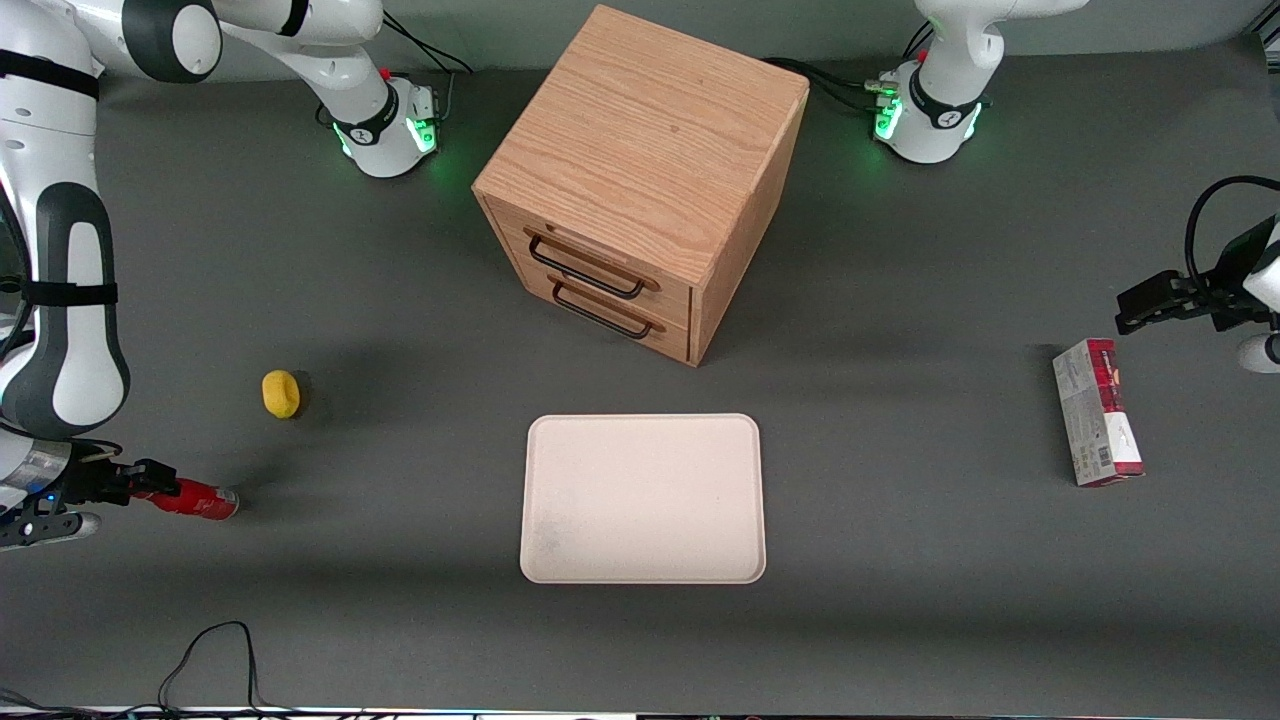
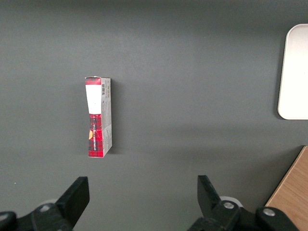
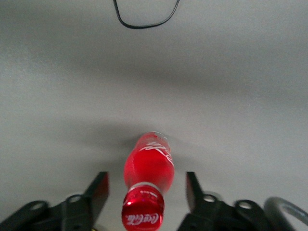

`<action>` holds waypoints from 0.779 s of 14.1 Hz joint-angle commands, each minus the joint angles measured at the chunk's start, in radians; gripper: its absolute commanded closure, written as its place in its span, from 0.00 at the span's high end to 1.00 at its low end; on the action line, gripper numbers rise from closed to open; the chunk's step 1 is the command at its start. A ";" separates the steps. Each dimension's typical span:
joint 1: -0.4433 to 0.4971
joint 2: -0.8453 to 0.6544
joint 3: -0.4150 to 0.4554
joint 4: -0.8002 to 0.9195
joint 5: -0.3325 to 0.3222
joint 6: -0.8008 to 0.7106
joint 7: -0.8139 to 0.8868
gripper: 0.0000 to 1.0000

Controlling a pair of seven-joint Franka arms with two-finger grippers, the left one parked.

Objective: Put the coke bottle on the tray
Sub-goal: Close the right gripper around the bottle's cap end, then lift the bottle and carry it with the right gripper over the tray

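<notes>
Task is barely started: nothing grasped, nothing moved to the tray.

Coke bottle (image 1: 196, 499) stands upright on the surface at the working arm's end, cap pointing at the arm, silvery base down on the surface. Bottle and tray are well apart. Tray sits mid-surface, nearer the front camera than the wooden drawer cabinet (image 1: 640, 180), with nothing on it.

Claw (image 1: 140, 482) is well above the surface, right at the cap end of the bottle. In the right wrist view the claw (image 3: 146, 191) is spread wide, and the bottle (image 3: 148, 171) lies between the two fingers (image 3: 98, 192) with a visible gap on each side. No contact that I can see, so it holds nothing. Looks like pre-grasp alignment, centred on the neck and cap.

Left to do, as I judge it: close on the bottle, lift, carry across to the tray, set down, release. That's basically the whole job.

Other items: yellow lemon-like thing (image 1: 281, 393) near the bottle, farther from the front camera; red-and-white carton (image 1: 1097, 411) at the parked arm's end. Neither sits between bottle and tray.
</notes>
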 commanded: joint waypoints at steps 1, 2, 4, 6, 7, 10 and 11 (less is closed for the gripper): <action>-0.005 0.005 0.002 -0.012 0.038 0.013 -0.028 0.37; -0.005 0.006 0.002 -0.016 0.038 0.015 -0.028 0.28; -0.003 0.005 0.002 -0.030 0.038 0.018 -0.025 0.08; 0.001 0.005 0.002 -0.029 0.038 0.018 -0.022 0.00; 0.003 -0.001 0.002 -0.026 0.038 0.016 -0.018 0.00; 0.033 -0.052 0.001 -0.015 0.026 -0.049 0.082 0.00; 0.040 -0.069 0.001 0.019 0.017 -0.101 0.138 0.00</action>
